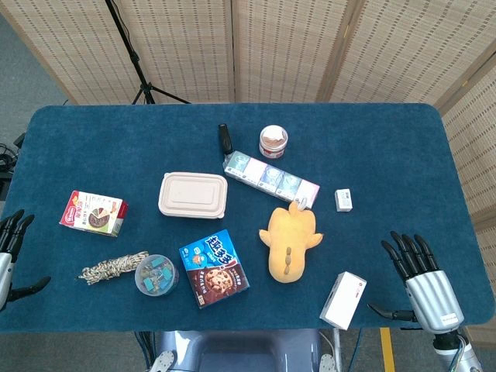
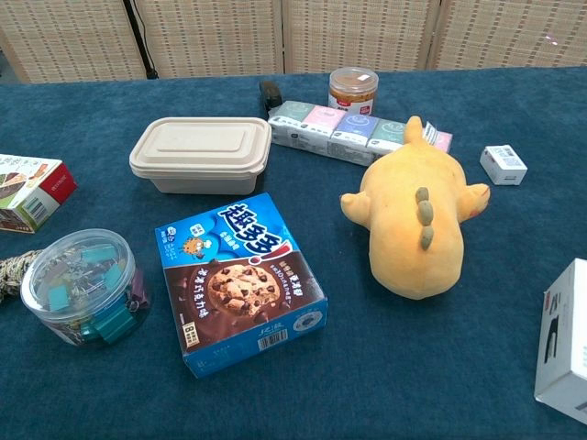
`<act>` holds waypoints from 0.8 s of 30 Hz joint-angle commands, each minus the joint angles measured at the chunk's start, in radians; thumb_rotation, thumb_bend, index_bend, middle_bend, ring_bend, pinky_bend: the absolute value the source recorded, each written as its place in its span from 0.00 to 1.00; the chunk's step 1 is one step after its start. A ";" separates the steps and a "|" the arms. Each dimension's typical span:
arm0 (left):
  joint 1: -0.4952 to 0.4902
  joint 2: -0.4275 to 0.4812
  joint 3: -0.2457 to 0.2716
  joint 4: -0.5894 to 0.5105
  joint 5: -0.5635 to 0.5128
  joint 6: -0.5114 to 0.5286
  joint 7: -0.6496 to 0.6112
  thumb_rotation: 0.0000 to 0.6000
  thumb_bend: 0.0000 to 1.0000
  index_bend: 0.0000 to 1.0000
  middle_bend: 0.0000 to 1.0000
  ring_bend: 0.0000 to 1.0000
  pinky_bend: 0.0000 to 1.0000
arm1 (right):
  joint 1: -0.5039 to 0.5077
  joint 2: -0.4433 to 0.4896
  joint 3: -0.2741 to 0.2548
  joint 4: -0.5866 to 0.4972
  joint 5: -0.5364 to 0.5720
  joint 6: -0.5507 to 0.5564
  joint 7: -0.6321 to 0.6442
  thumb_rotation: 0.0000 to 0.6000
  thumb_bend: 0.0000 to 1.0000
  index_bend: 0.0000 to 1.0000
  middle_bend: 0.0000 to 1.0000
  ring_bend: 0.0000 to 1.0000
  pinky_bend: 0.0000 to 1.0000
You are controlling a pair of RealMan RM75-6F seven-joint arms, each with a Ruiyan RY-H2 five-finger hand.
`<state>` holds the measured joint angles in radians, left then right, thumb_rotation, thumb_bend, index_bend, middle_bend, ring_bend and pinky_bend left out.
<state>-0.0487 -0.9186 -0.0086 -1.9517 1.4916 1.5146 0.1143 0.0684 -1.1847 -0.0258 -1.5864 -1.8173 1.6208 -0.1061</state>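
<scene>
Left hand cut by head view's left edge, white box cropped at chest view's right, red box cropped left, rope barely showing

Head view high overhead, chest view low, close, sharing table middle

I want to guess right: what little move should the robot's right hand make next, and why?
Probably a reach forward toward the small white box. The right hand hovers open at the table's near edge, holding nothing, and that box lies ahead of it, beyond its fingertips. The left hand is also open, but far from that box.
</scene>
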 commanded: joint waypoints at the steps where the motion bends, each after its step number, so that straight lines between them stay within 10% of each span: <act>1: 0.000 0.001 0.000 0.000 0.001 -0.002 -0.001 1.00 0.00 0.00 0.00 0.00 0.00 | 0.005 0.000 -0.007 0.008 -0.009 -0.004 0.014 0.00 0.00 0.00 0.00 0.00 0.00; 24: -0.020 -0.011 -0.029 -0.005 -0.068 -0.039 0.029 1.00 0.00 0.00 0.00 0.00 0.00 | 0.339 -0.025 -0.042 0.068 -0.169 -0.354 0.274 0.00 0.00 0.00 0.00 0.00 0.00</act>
<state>-0.0654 -0.9272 -0.0345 -1.9563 1.4298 1.4799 0.1385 0.3804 -1.1893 -0.0728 -1.5458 -1.9668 1.2867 0.1470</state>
